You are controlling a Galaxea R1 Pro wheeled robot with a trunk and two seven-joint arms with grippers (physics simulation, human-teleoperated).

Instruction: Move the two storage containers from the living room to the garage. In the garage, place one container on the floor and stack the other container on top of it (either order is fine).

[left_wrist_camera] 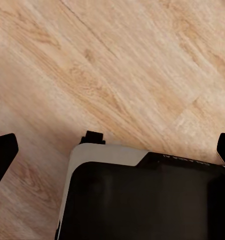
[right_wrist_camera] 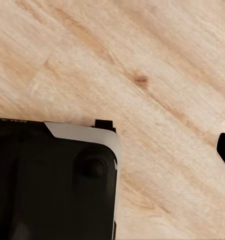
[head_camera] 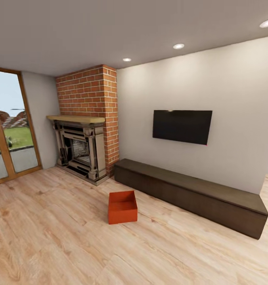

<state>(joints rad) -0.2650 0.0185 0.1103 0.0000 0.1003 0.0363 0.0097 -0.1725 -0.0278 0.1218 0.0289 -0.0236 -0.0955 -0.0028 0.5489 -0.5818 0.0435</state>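
Visibly, left end effector (left_wrist_camera: 112, 147) wide open, empty

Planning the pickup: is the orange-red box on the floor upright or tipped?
Upright: the storage container sits flat on the wood floor, open top up, interior empty.

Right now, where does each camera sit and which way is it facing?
Head view: high on the robot, looking forward and down across the living room at one storage container on the wood floor, the fireplace, TV and bench.
Left wrist view: near the left claw, facing down at floor planks and the robot's dark base.
Right wrist view: near the right arm's claw, facing down likewise, with the base there too.
Shared: all three see the wood floor.
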